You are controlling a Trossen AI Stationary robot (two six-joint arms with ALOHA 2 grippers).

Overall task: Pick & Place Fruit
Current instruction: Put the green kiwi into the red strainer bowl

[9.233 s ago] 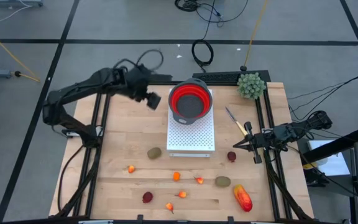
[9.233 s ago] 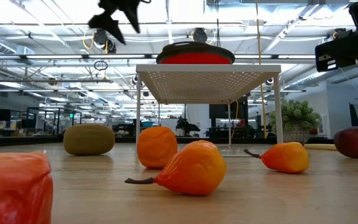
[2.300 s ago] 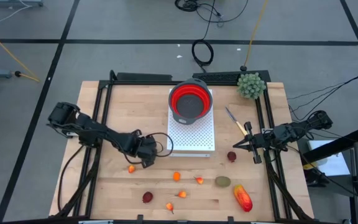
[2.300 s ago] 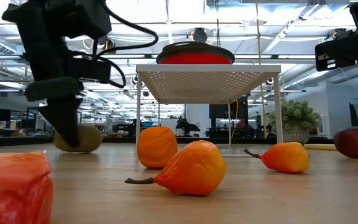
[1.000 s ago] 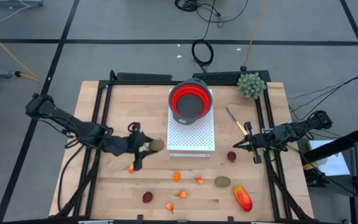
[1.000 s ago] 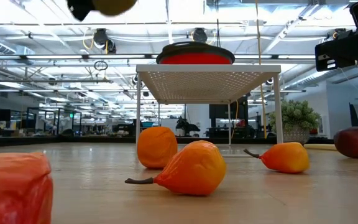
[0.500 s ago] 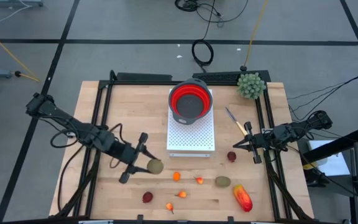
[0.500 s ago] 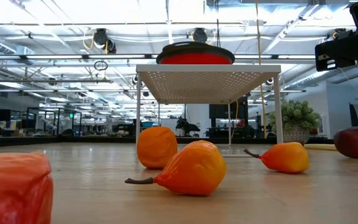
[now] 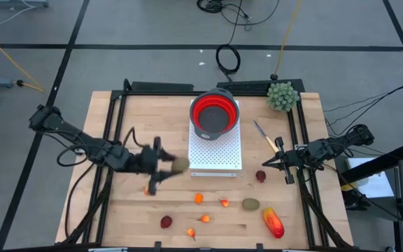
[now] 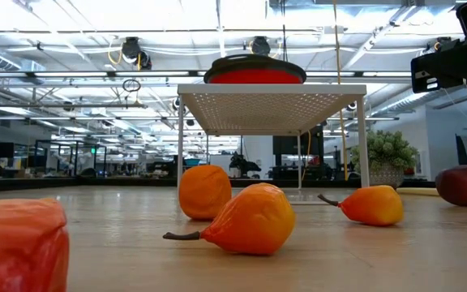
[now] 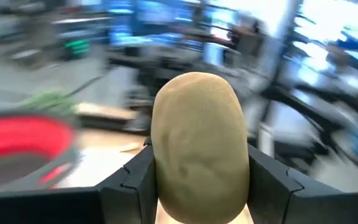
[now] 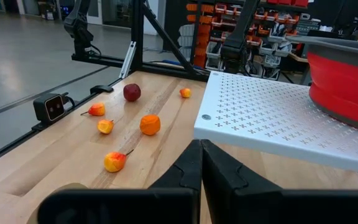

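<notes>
High view, near edge first: a larger red-orange oblong fruit (image 9: pixel 273 223) lies at the near right, with a dark-red ball (image 9: pixel 165 222) and tiny orange pieces (image 9: pixel 199 198) strewn across the near middle of the table (image 9: pixel 306 126) and a brown-green oval (image 9: pixel 250 204) among them. Just beyond, left of centre, the left gripper (image 9: pixel 165 166) is clasped on another brown-green oval, the held fruit (image 9: pixel 180 165), lifted clear of the wood and just beside the near left corner of the white perforated stand (image 9: pixel 215 154). So the carry step looks to be in hand. The next move probably calls for rising above the stand's edge and travelling far and right to the red bowl (image 9: pixel 214 115) on its far end, releasing only once over the rim. Open room lies above the stand; its corner and the bowl's wall are the edges to clear. At the right side the right gripper (image 9: pixel 266 164) waits with its jaws clenched on nothing, near another dark-red ball (image 9: pixel 260 176).
</notes>
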